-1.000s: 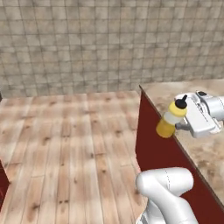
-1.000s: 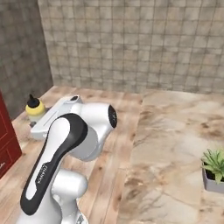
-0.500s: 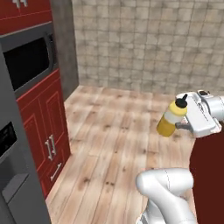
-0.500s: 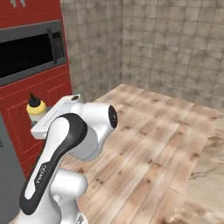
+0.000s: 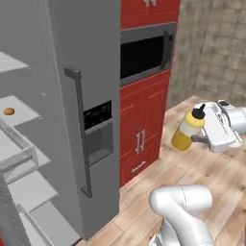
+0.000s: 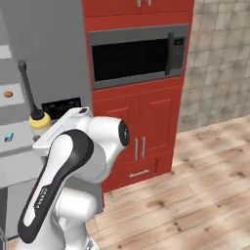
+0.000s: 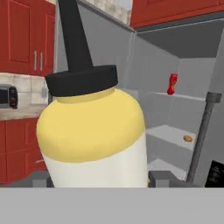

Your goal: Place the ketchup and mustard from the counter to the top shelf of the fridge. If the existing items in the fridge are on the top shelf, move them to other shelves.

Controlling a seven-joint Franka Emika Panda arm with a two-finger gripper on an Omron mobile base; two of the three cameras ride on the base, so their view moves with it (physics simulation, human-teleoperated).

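The mustard (image 5: pixel 187 130), a yellow squeeze bottle with a dark nozzle, hangs in the air over the wooden floor, with my gripper (image 5: pixel 193 138) shut on its body from the right. In the hand view the mustard (image 7: pixel 92 131) takes up the middle. Behind it the fridge (image 7: pixel 175 57) stands open. The ketchup (image 7: pixel 173 84) stands upright on the top shelf (image 7: pixel 192 97). An orange-brown lump (image 7: pixel 187 138) lies on the shelf below, also seen as the lump (image 5: pixel 8 111) at the far left. A tiny blue and white thing (image 6: pixel 8 138) lies one shelf lower.
The fridge's grey front with its dark bar handle (image 5: pixel 79 129) rises to the right of the shelves. To its right stand red cabinets (image 5: pixel 141 129) with a built-in microwave (image 5: pixel 144 53). A stretch of counter (image 7: pixel 19 114) shows far off at the left of the hand view.
The whole picture has swung from the counter and tiled wall round to the fridge and red cabinets, so the base has turned. The mustard has stayed in my gripper.
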